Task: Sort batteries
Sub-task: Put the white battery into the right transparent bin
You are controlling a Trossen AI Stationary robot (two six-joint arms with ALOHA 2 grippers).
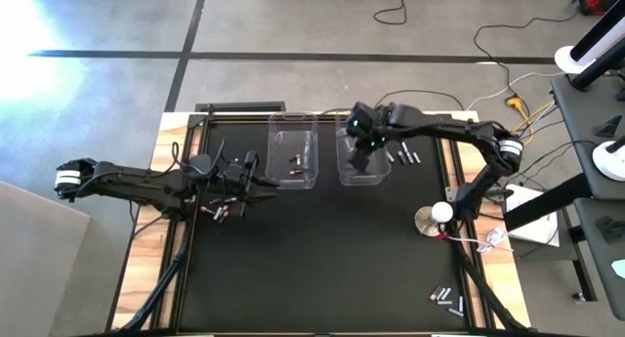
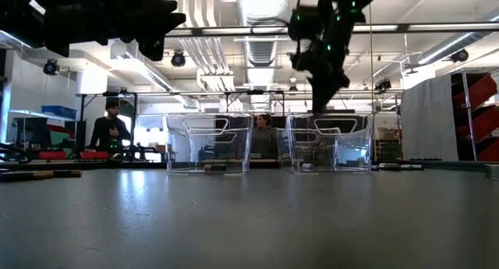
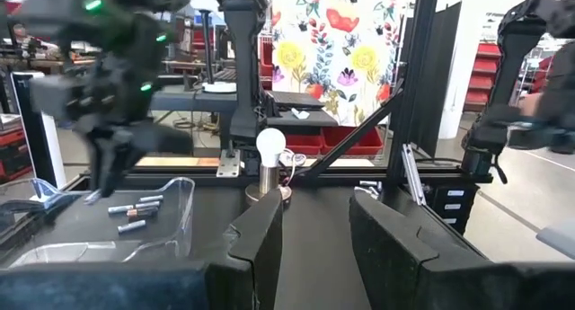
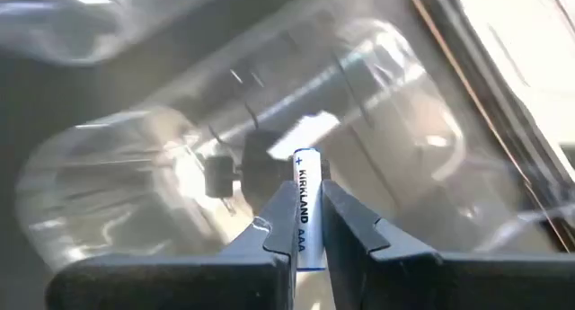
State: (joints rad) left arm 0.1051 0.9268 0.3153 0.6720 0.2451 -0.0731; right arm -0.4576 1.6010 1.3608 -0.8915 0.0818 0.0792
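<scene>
My right gripper (image 1: pixel 361 159) hangs over the right clear bin (image 1: pixel 344 171) and is shut on a white AAA battery (image 4: pixel 305 211); the low view shows the gripper (image 2: pixel 322 93) above the bin's rim (image 2: pixel 327 117). My left gripper (image 3: pixel 314 243) is open and raised over the table's left part (image 1: pixel 252 176), touching nothing. Dark batteries with red marks (image 1: pixel 220 211) lie on the mat just near of it. The left bin (image 1: pixel 278 151) holds a few batteries (image 1: pixel 295 164). More batteries lie right of the right bin (image 1: pixel 402 155) and by the near right corner (image 1: pixel 447 299). My right gripper pinches the white battery between its two fingers (image 4: pixel 346 225), on the body's middle (image 4: pixel 304 198). The fingers lie along the battery, whose plus end (image 4: pixel 305 155) sticks out past the fingertips. They point down into the bin, and the battery is lifted clear.
A white light bulb on a round silver base with a red wire (image 1: pixel 431 219) stands on the mat's right edge. Cables and equipment lie right of the table. People show in the room beyond the bins (image 2: pixel 109 129). The black mat's middle and near part (image 1: pixel 322 269) holds nothing.
</scene>
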